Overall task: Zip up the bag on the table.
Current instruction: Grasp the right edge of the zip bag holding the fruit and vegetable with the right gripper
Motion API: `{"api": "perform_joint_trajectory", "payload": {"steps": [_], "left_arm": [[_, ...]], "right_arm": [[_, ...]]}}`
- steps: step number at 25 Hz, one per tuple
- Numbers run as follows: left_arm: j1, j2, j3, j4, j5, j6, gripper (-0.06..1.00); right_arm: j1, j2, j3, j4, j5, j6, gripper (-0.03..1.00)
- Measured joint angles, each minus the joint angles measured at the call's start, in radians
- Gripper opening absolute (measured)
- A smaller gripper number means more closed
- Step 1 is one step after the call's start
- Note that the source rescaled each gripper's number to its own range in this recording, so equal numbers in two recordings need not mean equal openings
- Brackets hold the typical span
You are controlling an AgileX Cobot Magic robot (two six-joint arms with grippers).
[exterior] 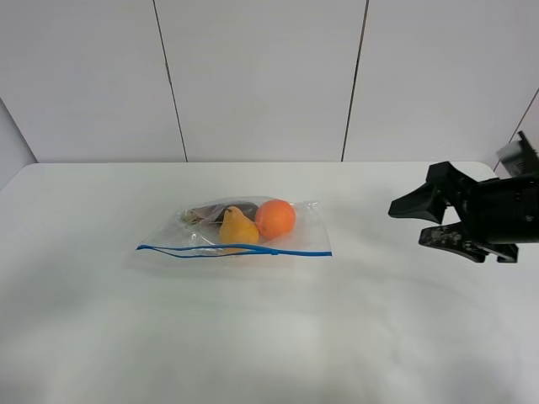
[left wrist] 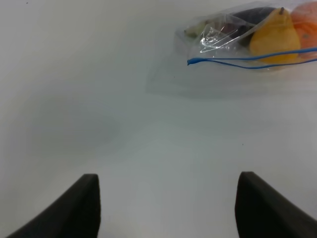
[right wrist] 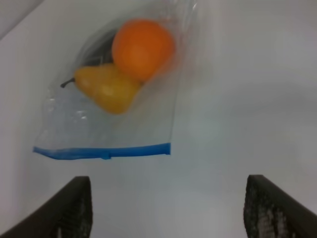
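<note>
bag [exterior: 236, 229] lies flat near the middle of the surface [exterior: 253, 337], slightly toward the far edge and well clear of every corner; clear crinkly plastic, long axis parallel to the near edge; blue zip strip [exterior: 295, 251] runs along the long side facing the near edge.

contents seen through the plastic: orange [exterior: 275, 218] at the end nearer the right edge; yellow pear [exterior: 238, 229] just beside it, touching; a dark item [exterior: 240, 210] behind the pear on the far-edge side, can't tell what it is.

zip: left wrist view shows the strip [left wrist: 237, 60] as two thin blue lines that meet at the bag's corner and run apart across the pear [left wrist: 275, 39]; right wrist view shows the other end of it [right wrist: 104, 151] as a single blue band.

right end effector [exterior: 407, 225]: hovers near the right edge, toward the far right corner; well apart from the bag; jaws spread wide, nothing between them, pointing at the bag; same in its wrist view [right wrist: 168, 177].

left end effector [left wrist: 168, 174]: outside the high view; wrist view shows both fingers [left wrist: 74, 208] spread wide over bare surface, nothing held; bag [left wrist: 218, 34] well ahead of them.
</note>
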Motion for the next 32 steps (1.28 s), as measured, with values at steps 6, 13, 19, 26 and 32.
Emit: {"api": "perform_joint_trajectory", "payload": {"steps": [6, 13, 19, 26, 32], "left_arm": [[0.000, 0.000, 0.000, 0.000, 0.000, 0.000, 1.00], [0.000, 0.000, 0.000, 0.000, 0.000, 0.000, 1.00], [0.000, 0.000, 0.000, 0.000, 0.000, 0.000, 1.00], [0.000, 0.000, 0.000, 0.000, 0.000, 0.000, 1.00], [0.000, 0.000, 0.000, 0.000, 0.000, 0.000, 1.00]], "right_arm": [[0.000, 0.293, -0.029, 0.221, 0.038, -0.176, 1.00], [0.000, 0.495, -0.030, 0.398, 0.138, -0.361, 1.00], [0.000, 0.623, -0.032, 0.552, 0.269, -0.498, 1.00], [0.098, 0.724, -0.094, 0.600, 0.341, -0.550, 0.94], [0.206, 0.726, -0.191, 0.627, 0.271, -0.489, 0.92]]}}
